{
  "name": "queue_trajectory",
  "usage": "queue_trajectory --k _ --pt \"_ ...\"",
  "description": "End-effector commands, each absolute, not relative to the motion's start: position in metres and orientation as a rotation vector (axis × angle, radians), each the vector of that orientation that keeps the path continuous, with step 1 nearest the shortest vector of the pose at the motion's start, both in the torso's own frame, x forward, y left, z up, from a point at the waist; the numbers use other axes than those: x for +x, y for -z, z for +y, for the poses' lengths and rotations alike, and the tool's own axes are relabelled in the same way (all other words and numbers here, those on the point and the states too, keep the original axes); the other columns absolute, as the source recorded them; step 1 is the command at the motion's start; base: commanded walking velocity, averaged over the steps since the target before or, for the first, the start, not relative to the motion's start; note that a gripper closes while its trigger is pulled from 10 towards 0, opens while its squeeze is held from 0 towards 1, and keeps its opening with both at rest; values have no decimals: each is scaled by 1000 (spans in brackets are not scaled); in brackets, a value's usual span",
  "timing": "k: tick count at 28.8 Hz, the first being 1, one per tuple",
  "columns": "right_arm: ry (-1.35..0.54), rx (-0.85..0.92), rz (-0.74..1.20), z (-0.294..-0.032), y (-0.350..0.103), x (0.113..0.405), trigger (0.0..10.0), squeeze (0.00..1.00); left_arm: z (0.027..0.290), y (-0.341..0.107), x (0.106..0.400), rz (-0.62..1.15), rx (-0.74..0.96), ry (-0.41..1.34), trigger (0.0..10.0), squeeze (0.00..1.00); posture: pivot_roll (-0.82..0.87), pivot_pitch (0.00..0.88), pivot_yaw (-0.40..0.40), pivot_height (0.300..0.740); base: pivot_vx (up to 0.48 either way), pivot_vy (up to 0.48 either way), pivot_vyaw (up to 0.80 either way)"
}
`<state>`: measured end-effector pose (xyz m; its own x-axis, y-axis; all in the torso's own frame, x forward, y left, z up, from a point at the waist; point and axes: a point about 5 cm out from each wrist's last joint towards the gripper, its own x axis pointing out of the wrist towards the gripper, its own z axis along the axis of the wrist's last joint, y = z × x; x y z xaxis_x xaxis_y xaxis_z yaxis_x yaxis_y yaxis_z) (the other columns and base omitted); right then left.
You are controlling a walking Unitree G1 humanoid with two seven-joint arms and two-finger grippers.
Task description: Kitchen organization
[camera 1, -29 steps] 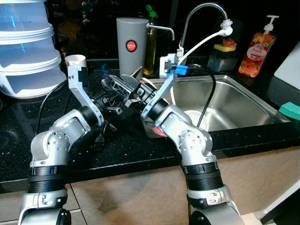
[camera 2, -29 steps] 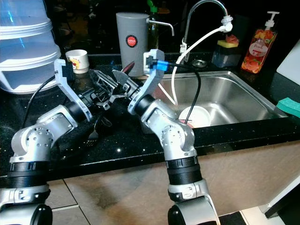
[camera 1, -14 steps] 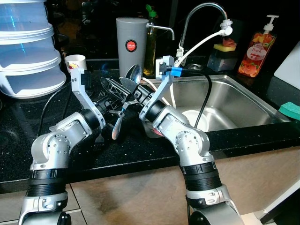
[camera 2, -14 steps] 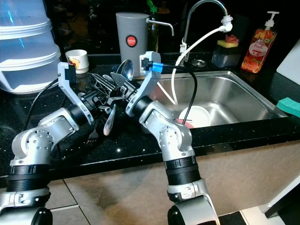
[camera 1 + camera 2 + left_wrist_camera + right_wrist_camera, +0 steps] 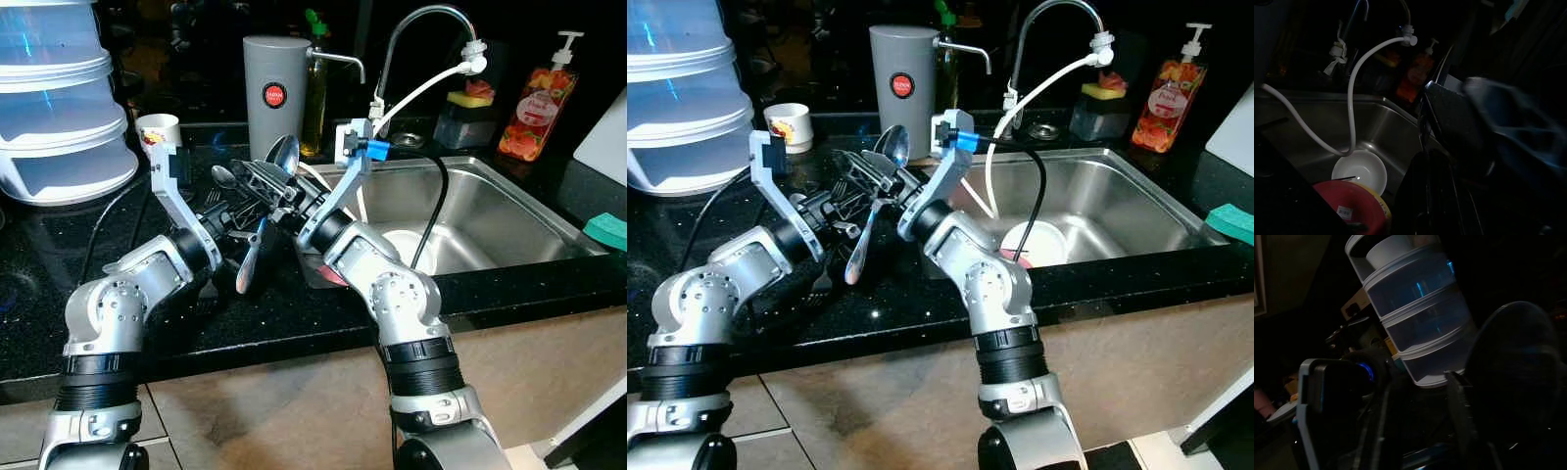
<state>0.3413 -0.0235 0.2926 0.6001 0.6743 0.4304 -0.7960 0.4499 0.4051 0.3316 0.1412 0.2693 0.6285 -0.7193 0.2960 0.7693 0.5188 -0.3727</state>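
Observation:
A long metal spoon (image 5: 283, 154) stands almost upright above the black counter (image 5: 294, 313), bowl up, its handle (image 5: 250, 264) hanging down and slightly left. My right gripper (image 5: 263, 182) reaches in from the sink side and is open beside the spoon near its neck. In the right wrist view the spoon's bowl (image 5: 1513, 357) looms close. My left gripper (image 5: 233, 203) comes from the left and meets the right one at the spoon. Whether it holds the spoon is hidden by the tangle of fingers. More dark cutlery (image 5: 210, 290) lies on the counter under my left forearm.
A grey canister (image 5: 275, 93) and a white cup (image 5: 159, 127) stand behind the grippers, stacked clear containers (image 5: 59, 108) at far left. The steel sink (image 5: 509, 211) at right holds a white bowl (image 5: 1359, 171) and a red dish (image 5: 1347, 215). A soap bottle (image 5: 537, 98) and a green sponge (image 5: 607, 231) sit by it.
The spoon, already raised a second ago, swung upright between the grippers. Since half a second ago it has shifted slightly right with the right gripper.

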Motion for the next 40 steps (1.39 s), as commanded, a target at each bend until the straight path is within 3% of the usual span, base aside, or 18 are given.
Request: queue_trajectory --k 1,18,19,20,21,25,26,28,29,30,31,32,33,34,35,36,40 --pt "-885 654 -229 -27 -293 344 0 0 138 -274 326 -133 -496 942 0 0 65 40 -5 740 0 0 0" --pt "-837 678 -258 -32 -292 349 0 0 137 -268 325 -89 -449 932 0 0 67 18 -12 740 0 0 0" --pt "-829 679 -260 -33 -292 350 0 0 138 -267 327 -87 -432 914 4667 161 67 18 -12 740 0 0 0" --pt "-829 679 -260 -33 -292 350 0 0 138 -267 327 -87 -432 914 4667 161 67 18 -12 740 0 0 0" --pt "-825 679 -261 -34 -292 350 0 0 138 -266 328 -87 -420 901 10000 1000 67 18 -12 740 0 0 0" --pt "-796 676 -265 -37 -290 352 0 0 141 -266 332 -97 -422 856 10000 1000 67 23 -11 740 0 0 0" --pt "-793 677 -266 -37 -290 352 0 0 141 -266 333 -98 -417 844 6078 1000 67 23 -11 740 0 0 0" --pt "-789 678 -266 -38 -290 353 0 0 143 -266 334 -100 -417 824 4941 1000 66 29 -10 740 0 0 0" --pt "-789 678 -266 -38 -290 353 0 0 143 -266 334 -100 -417 824 4941 1000 66 29 -10 740 0 0 0" --pt "-785 680 -267 -39 -290 353 0 0 144 -266 335 -102 -426 814 0 1000 66 29 -10 740 0 0 0" --pt "-783 679 -268 -40 -290 354 0 0 145 -267 335 -105 -433 816 0 1000 66 29 -10 740 0 0 0" --pt "-782 678 -268 -40 -290 354 0 0 144 -268 335 -109 -438 821 0 910 65 33 -10 740 0 0 0" --pt "-780 677 -268 -40 -289 354 0 0 145 -268 334 -111 -439 822 0 435 65 33 -10 740 0 0 0" --pt "-777 675 -268 -41 -289 354 0 0 145 -268 335 -113 -437 817 0 157 65 33 -10 740 0 0 0" --pt "-777 675 -268 -41 -289 354 0 0 145 -268 335 -113 -437 817 0 157 65 33 -10 740 0 0 0" --pt "-773 672 -267 -41 -289 355 0 0 146 -268 335 -113 -432 808 0 0 67 35 -11 740 0 0 0" --pt "-754 654 -266 -42 -287 357 0 0 148 -268 337 -120 -431 780 0 0 67 35 -11 740 0 0 0"
